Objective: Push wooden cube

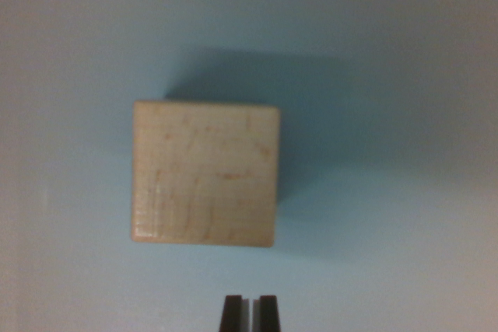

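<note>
Pincer [250, 312] tips nearly together, wooden cube [205, 173] just above, apart.

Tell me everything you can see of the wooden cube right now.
The wooden cube is pale, light-coloured wood with faint reddish grain streaks and softly rounded edges. Seen from above, only its top face shows, roughly square and lined up with the picture's edges. It sits flat on a plain blue surface, casting a shadow up and toward the wrist view's right. Nothing touches it: the gripper, fingers nearly together, sits below it with a gap between.

Dim, soft-focus view; shadow [327, 114] falls up-right.
</note>
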### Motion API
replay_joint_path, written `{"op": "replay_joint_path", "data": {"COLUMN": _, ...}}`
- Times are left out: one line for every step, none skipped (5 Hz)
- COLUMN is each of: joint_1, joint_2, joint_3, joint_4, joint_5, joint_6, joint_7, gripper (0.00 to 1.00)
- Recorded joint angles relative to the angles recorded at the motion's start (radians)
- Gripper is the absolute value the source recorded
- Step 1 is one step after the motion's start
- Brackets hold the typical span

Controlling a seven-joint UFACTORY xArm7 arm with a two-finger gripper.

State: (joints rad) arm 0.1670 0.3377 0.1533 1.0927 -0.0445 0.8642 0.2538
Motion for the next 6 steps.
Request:
{"op": "replay_joint_path", "data": {"joint_1": 0.0, "joint_2": 0.0, "joint_3": 0.0, "joint_4": 0.0, "joint_5": 0.0, "joint_6": 0.0, "joint_7": 0.0, "gripper": 0.0}}
{"op": "replay_joint_path", "data": {"joint_1": 0.0065, "joint_2": 0.011, "joint_3": 0.005, "joint_4": -0.018, "joint_5": -0.0003, "joint_6": -0.026, "joint_7": 0.009, "gripper": 0.0}}
{"op": "replay_joint_path", "data": {"joint_1": 0.0065, "joint_2": 0.011, "joint_3": 0.005, "joint_4": -0.018, "joint_5": -0.0003, "joint_6": -0.026, "joint_7": 0.009, "gripper": 0.0}}
{"op": "replay_joint_path", "data": {"joint_1": 0.0116, "joint_2": 0.019, "joint_3": 0.009, "joint_4": -0.032, "joint_5": -0.0005, "joint_6": -0.046, "joint_7": 0.016, "gripper": 0.0}}
{"op": "replay_joint_path", "data": {"joint_1": 0.0116, "joint_2": 0.019, "joint_3": 0.009, "joint_4": -0.032, "joint_5": -0.0005, "joint_6": -0.046, "joint_7": 0.016, "gripper": 0.0}}
{"op": "replay_joint_path", "data": {"joint_1": 0.0153, "joint_2": 0.025, "joint_3": 0.012, "joint_4": -0.042, "joint_5": -0.0006, "joint_6": -0.06, "joint_7": 0.021, "gripper": 0.0}}
